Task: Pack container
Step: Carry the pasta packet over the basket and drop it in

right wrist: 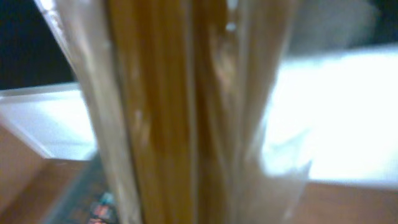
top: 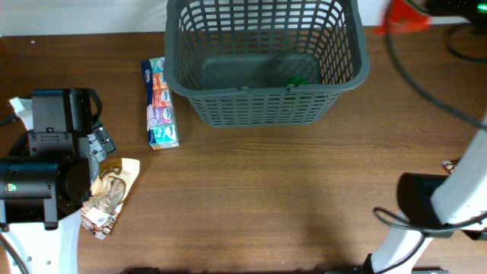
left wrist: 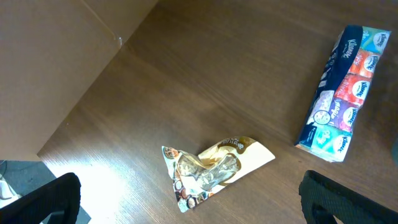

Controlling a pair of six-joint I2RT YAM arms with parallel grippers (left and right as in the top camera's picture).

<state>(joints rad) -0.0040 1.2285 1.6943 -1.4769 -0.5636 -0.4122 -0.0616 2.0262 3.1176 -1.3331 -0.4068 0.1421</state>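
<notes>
Container (top: 262,106): large dark grey lattice-sided basket, upright at the far middle of the table, open top facing up. One small green item (top: 295,80) lies on its base near the front wall; what it is cannot be told.

Table (top: 266,190): brown wood-grain surface.

Left arm (top: 38,179): black, at the table's left edge. Left gripper (left wrist: 186,199): fingers spread wide and empty, hanging above the snack packet.

Right arm (top: 449,205): black and white, at the near right corner. Right gripper: fingers hidden; they grip a clear packet. Its wrist view is filled by a blurred clear packet (right wrist: 186,112) of long yellow-brown strands.

Tissue multipack (top: 161,103): long, blue-ended, colourful panels, lying flat just beside the container's left wall.

Snack packet (top: 110,194): crumpled, gold and white, lying near the left arm, well apart from the container.
</notes>
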